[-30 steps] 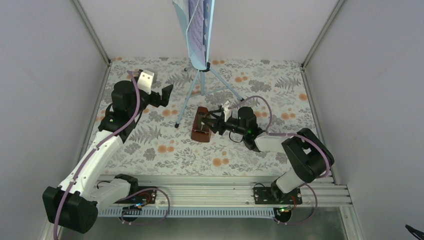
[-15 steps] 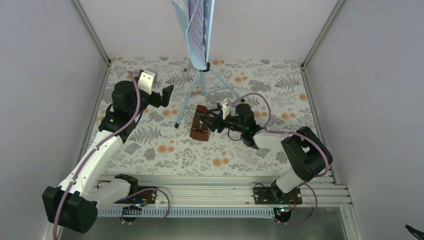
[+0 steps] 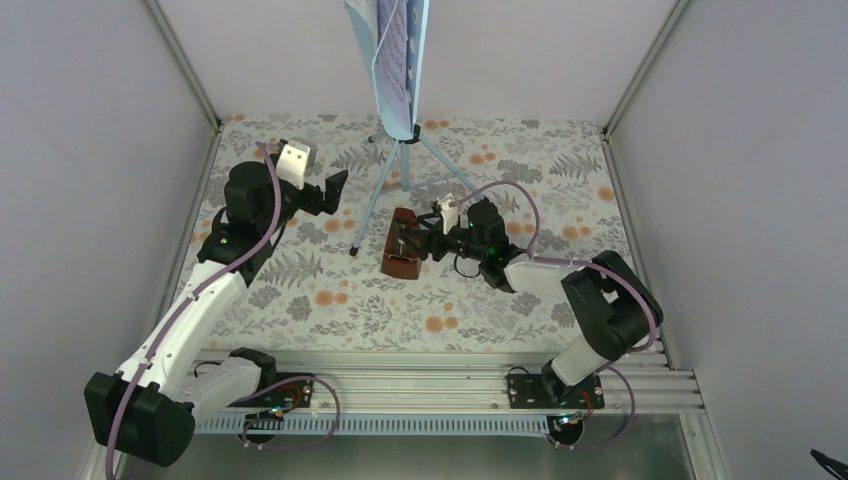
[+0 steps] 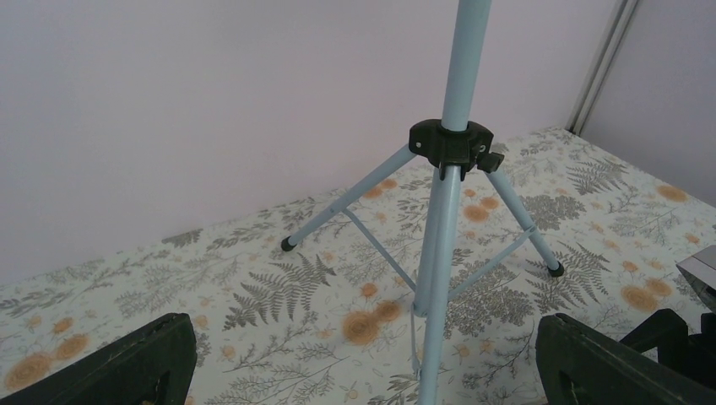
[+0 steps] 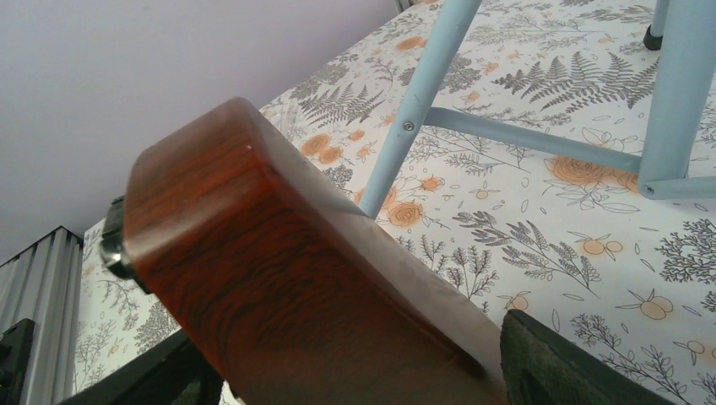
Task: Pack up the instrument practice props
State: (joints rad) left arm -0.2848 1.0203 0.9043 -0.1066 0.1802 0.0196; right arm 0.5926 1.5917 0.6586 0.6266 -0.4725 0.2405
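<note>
**Landmark:** the music stand [image 3: 404, 160] is standing upright on its tripod legs on the floral table [image 3: 300, 300]. All positions below are given relative to it.

**Task items:** the sheet-music pages [image 3: 392, 50] are resting on the stand's pale-blue desk, high above the leg hub. The metronome [image 3: 403, 252] is standing upright just in front of the stand. It is sitting between the two nearer legs and, in the overhead view, apart from both. Nothing is packed yet, and no case or box is showing in any view.

**Right gripper [image 3: 425, 243]:** it is reaching in low from the stand's right, with its fingers straddling the metronome. In the wrist view the reddish wood is filling the whole gap between the two pads [image 5: 574, 363]. Whether the pads are pressing on the wood or only bracketing it cannot be told.

**Left gripper [image 3: 336, 190]:** it is hovering to the stand's left, raised off the table, with its fingers spread fully apart and nothing between them. Its camera is looking squarely at the stand's black leg hub [image 4: 450, 145].

**Assessment:** the small loose prop appears to be the item in hand. The left arm seems to be waiting in line with the pole, ready to steady or collapse the stand. The metronome's tapered sides are inviting slippage toward its narrow end. The near leg is leaving little clearance for lifting it out.
</note>
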